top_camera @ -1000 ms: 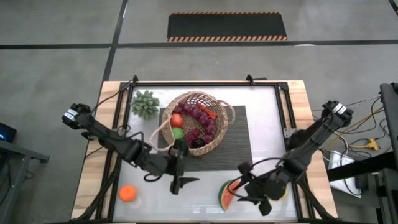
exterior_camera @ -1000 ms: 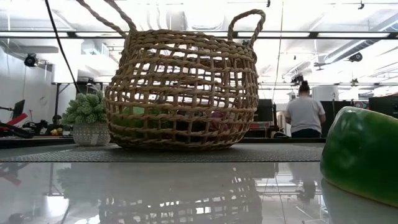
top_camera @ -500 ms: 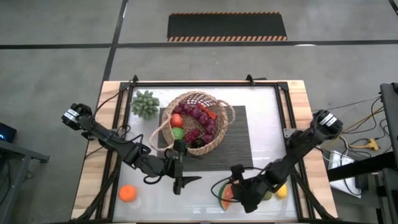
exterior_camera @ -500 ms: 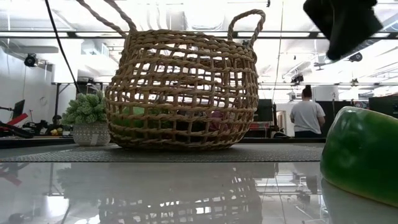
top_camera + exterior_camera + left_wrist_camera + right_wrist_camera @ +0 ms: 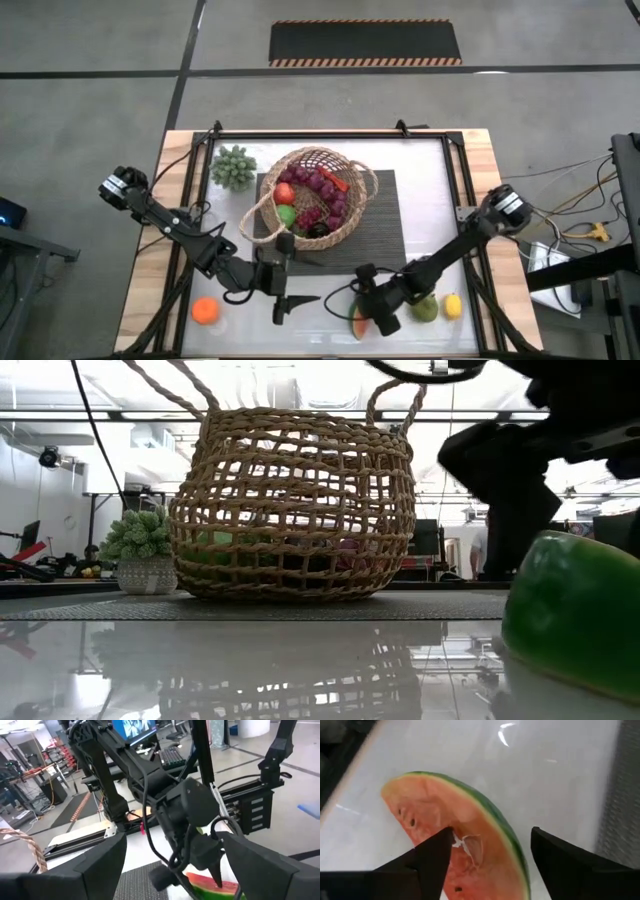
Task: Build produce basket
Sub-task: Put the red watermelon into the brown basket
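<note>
Right gripper (image 5: pixel 480 857), fingers spread, straddles my watermelon slice (image 5: pixel 465 832) near the table's front edge; it looks rigid, slick-rinded and light, so I'd pinch across flesh and rind.

Both arms are matte black, built of slim tubular links joined by chunky rounded joints, with thin black cables looping loosely alongside. Each outer elbow carries a white label. The left claw (image 5: pixel 283 303) and right claw (image 5: pixel 370 315) have broad, flat black fingers (image 5: pixel 432 857) with angular edges.
</note>
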Available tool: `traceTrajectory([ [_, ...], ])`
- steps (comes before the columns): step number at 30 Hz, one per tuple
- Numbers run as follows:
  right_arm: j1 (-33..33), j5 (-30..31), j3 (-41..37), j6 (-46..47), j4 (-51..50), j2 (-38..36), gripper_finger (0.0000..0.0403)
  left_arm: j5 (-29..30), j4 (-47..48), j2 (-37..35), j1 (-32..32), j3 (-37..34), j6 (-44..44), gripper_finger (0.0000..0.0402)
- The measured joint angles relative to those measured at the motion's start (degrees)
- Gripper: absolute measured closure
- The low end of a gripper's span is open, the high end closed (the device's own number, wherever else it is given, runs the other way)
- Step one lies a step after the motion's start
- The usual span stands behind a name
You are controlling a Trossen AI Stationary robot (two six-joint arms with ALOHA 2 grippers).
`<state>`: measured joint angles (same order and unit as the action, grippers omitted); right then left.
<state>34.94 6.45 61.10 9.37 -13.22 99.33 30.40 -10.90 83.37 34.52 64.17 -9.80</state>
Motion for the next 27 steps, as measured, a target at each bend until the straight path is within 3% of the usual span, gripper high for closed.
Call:
traceTrajectory([
  [5, -0.9, -3.47, 0.06, -1.55, 1.99, 0.83, 0.02, 0.83, -1.25, -0.9, 0.04, -1.82, 0.03, 0.0086],
  [14, -0.9, -3.83, -0.11, -2.98, 2.13, 0.56, 0.0299, 3.14, -3.21, -2.54, 0.07, -2.74, 0.37, 0.0086],
  [27, -0.83, -4.19, 0.93, -1.71, 1.18, -2.57, 0.0306, 6.4, -2.64, -4.35, -0.17, -6.03, -4.63, 0.0086],
])
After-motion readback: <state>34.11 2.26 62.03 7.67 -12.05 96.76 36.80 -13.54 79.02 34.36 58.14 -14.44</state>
